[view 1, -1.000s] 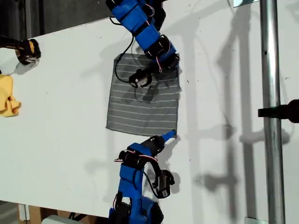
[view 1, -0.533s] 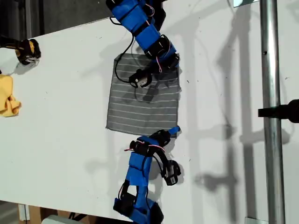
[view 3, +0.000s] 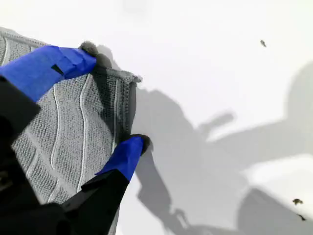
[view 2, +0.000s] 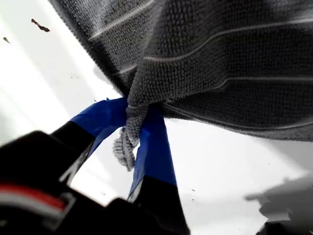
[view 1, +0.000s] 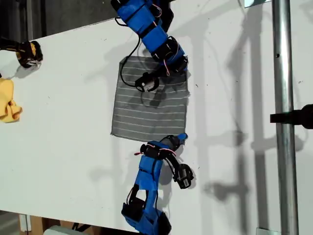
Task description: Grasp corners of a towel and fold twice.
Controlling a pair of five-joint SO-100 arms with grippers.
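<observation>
The grey white-striped towel (view 1: 146, 107) lies flat on the white table in the exterior view. At its far right corner in that view, my first gripper (view 1: 182, 72) comes in from the top. Up close, my first gripper (view 2: 134, 129) is shut on that bunched corner (view 2: 124, 147), with the towel (view 2: 220, 58) lifted beyond it. My second gripper (view 1: 180, 139) reaches from the bottom edge to the near right corner. In its own view my second gripper (view 3: 105, 105) is open and straddles that flat corner (view 3: 129, 77) of the towel (view 3: 58, 127), one fingertip (view 3: 127, 152) at the cloth's edge.
A small yellow cloth (view 1: 7, 100) and a black-and-yellow object (view 1: 27, 53) sit at the exterior view's left. A metal pole (view 1: 282, 73) with a black clamp (view 1: 293, 116) stands at its right. The table's front edge runs along the bottom.
The second arm swung to the exterior view's right and its gripper tip edged up onto the towel's near right corner. The first arm and the towel stayed put.
</observation>
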